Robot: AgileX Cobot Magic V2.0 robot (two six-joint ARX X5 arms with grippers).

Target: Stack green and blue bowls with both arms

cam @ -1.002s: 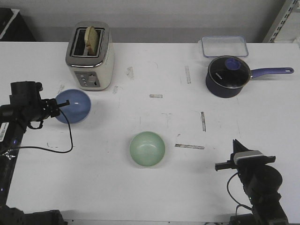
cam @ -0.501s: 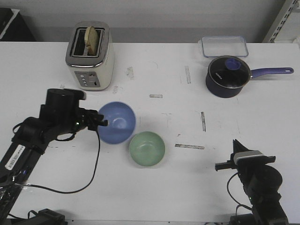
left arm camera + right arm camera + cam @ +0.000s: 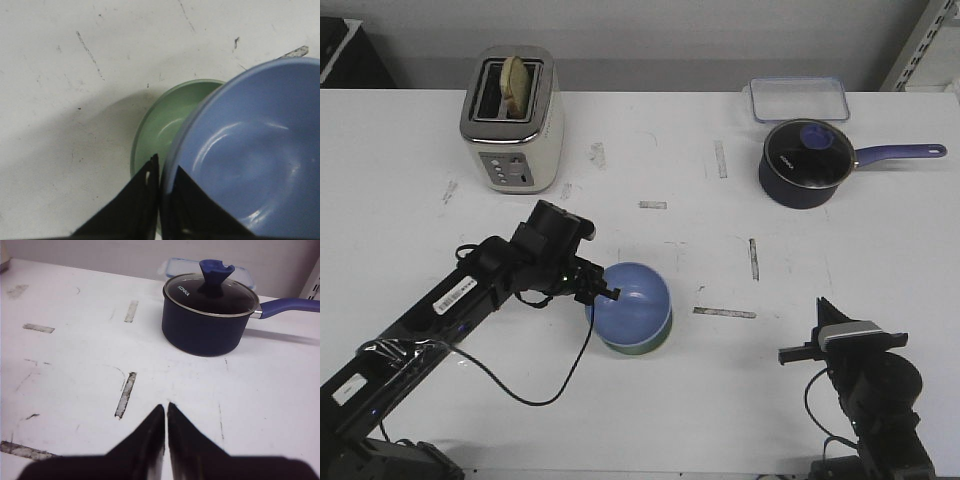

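My left gripper point(image 3: 609, 294) is shut on the rim of the periwinkle blue bowl point(image 3: 632, 301) and holds it right over the pale green bowl point(image 3: 642, 346), of which only the near edge shows. In the left wrist view the blue bowl point(image 3: 250, 150) covers most of the green bowl point(image 3: 165, 125), and my left gripper point(image 3: 161, 172) pinches the blue rim. I cannot tell whether the blue bowl rests in the green one. My right gripper point(image 3: 822, 309) is shut and empty at the near right, also seen in the right wrist view point(image 3: 166, 407).
A cream toaster point(image 3: 513, 120) with bread stands at the back left. A dark navy saucepan point(image 3: 807, 165) with a lid and long handle sits at the back right, a clear lidded container point(image 3: 799, 98) behind it. Tape marks point(image 3: 724, 312) dot the white table.
My left arm has carried the blue bowl from the left side, rightward and nearer, until it sits over the green bowl. The right arm has not moved.
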